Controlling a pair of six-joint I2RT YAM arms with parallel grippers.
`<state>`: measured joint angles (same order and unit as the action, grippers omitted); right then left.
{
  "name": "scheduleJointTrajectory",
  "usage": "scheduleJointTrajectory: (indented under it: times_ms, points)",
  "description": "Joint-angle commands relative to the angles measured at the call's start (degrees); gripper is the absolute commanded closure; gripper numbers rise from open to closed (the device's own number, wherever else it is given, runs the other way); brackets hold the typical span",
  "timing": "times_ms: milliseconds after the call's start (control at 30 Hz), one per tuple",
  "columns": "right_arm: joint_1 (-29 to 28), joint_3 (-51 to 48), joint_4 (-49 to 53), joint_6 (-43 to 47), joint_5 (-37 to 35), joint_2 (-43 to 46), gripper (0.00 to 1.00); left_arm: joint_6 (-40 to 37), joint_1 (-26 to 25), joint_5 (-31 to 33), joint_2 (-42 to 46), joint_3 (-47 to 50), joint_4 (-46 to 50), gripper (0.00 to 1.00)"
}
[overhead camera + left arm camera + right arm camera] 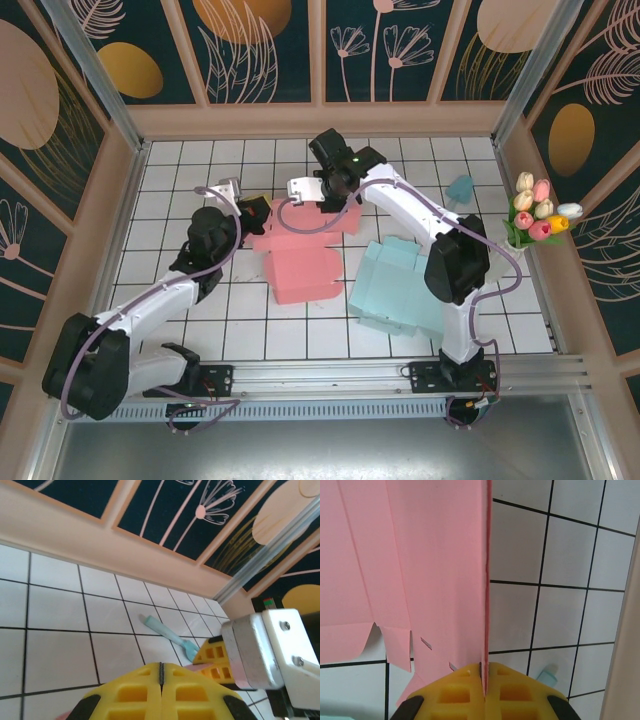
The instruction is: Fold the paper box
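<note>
The pink paper box (305, 262) lies partly folded on the white tiled table, mid-scene. My right gripper (485, 667) is shut on an upright edge of the pink box (435, 570), the sheet pinched between its yellow fingers at the box's back right corner (335, 205). My left gripper (258, 213) sits at the box's back left corner. In the left wrist view its yellow fingers (161, 666) are nearly shut with nothing visible between them. That view also shows the right gripper's fingers (215, 660) holding a thin strip of pink paper.
A light blue paper box (400, 285) lies just right of the pink one. A small teal piece (460, 187) rests at the back right, near a bunch of tulips (540, 218) at the right wall. Wooden walls enclose the table on three sides.
</note>
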<state>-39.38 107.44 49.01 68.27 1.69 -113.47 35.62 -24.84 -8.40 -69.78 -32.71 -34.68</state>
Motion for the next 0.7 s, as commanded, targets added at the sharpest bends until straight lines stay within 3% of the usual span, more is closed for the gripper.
scheduleJointTrajectory:
  times_ms: [0,333,667]
  points:
    - [-0.3,0.1,-2.4,-2.5,-1.2,2.3,1.0,3.0,-1.2,-5.1,-2.0,-1.3,-4.1,0.98]
    - [-0.2,-0.3,-3.6,-3.1,0.0,2.4,1.0,3.1,-4.1,0.5,-7.1,-4.4,-4.3,1.0]
    - [0.5,-1.0,-3.8,-3.3,-1.0,2.1,1.0,0.9,-4.1,10.8,2.3,5.0,-2.3,0.99]
